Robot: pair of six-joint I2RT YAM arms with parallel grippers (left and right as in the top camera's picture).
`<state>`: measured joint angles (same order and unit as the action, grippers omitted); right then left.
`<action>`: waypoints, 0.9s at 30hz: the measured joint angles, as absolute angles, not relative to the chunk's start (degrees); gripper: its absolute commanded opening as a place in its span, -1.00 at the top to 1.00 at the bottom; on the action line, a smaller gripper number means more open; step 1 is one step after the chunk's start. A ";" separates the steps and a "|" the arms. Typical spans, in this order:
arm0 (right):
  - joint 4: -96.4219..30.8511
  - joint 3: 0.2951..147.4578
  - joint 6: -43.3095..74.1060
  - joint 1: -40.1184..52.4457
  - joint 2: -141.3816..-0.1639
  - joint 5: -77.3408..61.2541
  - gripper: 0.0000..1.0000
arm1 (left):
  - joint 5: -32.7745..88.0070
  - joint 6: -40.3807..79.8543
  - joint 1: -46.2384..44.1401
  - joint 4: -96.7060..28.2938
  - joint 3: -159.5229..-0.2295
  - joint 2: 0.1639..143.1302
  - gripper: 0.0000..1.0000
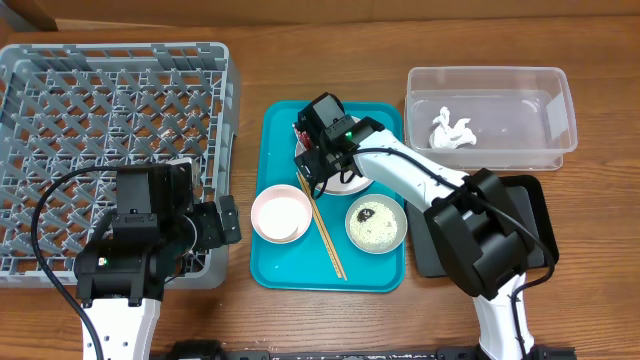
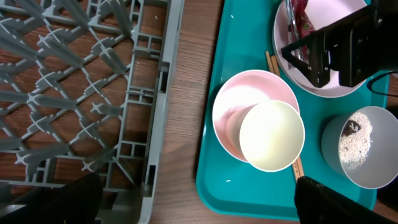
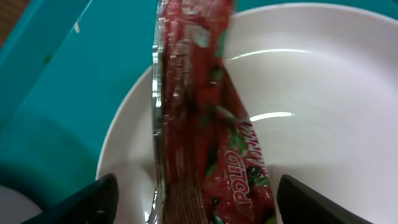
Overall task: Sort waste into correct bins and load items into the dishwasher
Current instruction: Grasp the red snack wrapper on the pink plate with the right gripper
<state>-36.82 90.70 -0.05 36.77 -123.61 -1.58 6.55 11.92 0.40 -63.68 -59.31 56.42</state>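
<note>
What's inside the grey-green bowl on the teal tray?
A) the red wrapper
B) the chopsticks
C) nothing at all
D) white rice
D: loose white rice grains lie on the bottom of the grey-green bowl, plain in both the overhead and left wrist views.

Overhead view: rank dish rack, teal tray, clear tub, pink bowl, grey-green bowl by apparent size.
1. grey dish rack
2. teal tray
3. clear tub
4. pink bowl and grey-green bowl: look alike, unranked

The teal tray carries a pink bowl, a grey bowl of rice and a white plate.
</note>
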 measured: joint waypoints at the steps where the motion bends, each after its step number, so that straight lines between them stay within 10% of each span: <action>1: -36.71 90.70 0.12 36.77 -123.61 -1.48 -0.45 | 6.55 11.92 0.40 -63.68 -59.31 56.42 -1.00; 12: -36.71 89.32 0.99 36.77 -123.70 -1.21 -0.34 | 6.55 11.90 0.40 -63.72 -59.31 56.42 -1.00; 22: -38.65 89.12 1.54 36.77 -123.79 -1.06 0.92 | 6.55 11.92 0.40 -64.31 -59.31 56.42 -1.00; 27: -45.71 91.39 3.07 36.58 -123.70 1.10 0.92 | 6.55 11.92 0.40 -64.31 -59.31 56.42 -0.99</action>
